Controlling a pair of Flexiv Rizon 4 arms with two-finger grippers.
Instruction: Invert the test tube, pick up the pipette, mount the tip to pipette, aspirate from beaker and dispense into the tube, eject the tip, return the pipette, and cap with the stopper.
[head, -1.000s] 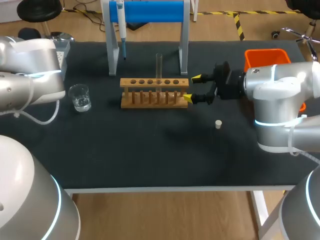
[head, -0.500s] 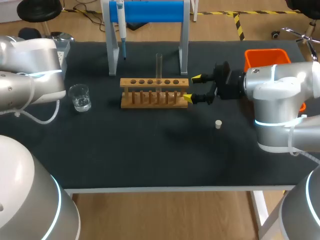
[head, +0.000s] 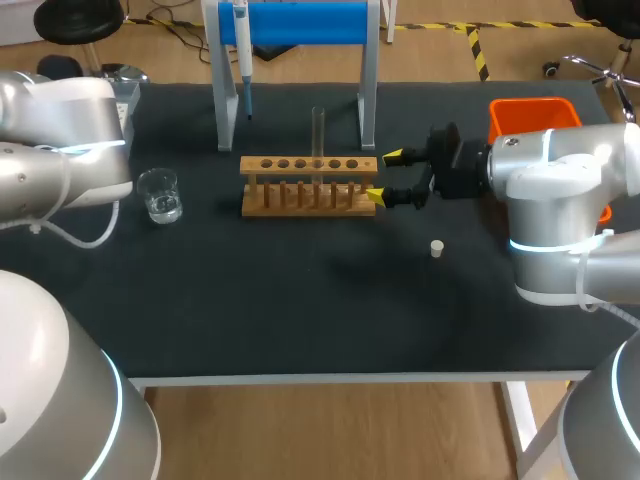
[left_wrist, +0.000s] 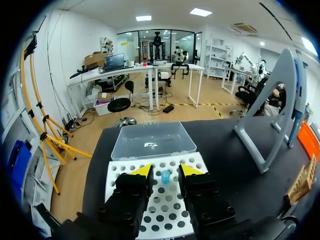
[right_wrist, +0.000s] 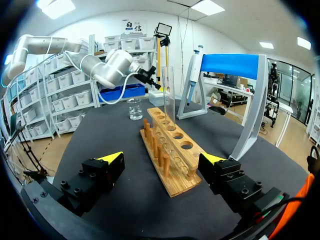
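Note:
A clear test tube (head: 318, 130) (right_wrist: 167, 92) stands upright in the wooden rack (head: 310, 185) (right_wrist: 172, 155). My right gripper (head: 386, 177) (right_wrist: 162, 160) is open, its fingers on either side of the rack's right end and not touching it. The pipette (head: 242, 55) (right_wrist: 195, 65) hangs on the blue-topped stand (head: 295, 25). A glass beaker (head: 160, 195) (right_wrist: 134, 109) sits to the left. A small white stopper (head: 437, 248) lies right of the rack. My left gripper (left_wrist: 166, 172) hovers open over a white tip rack (left_wrist: 150, 215), with one blue tip (left_wrist: 165, 176) below the gap.
An orange bin (head: 535, 115) stands at the back right, partly behind my right arm. The tip box's clear lid (left_wrist: 152, 140) lies just beyond the tip rack, near the table's back left edge. The stand's leg (left_wrist: 267, 120) rises beside the left gripper.

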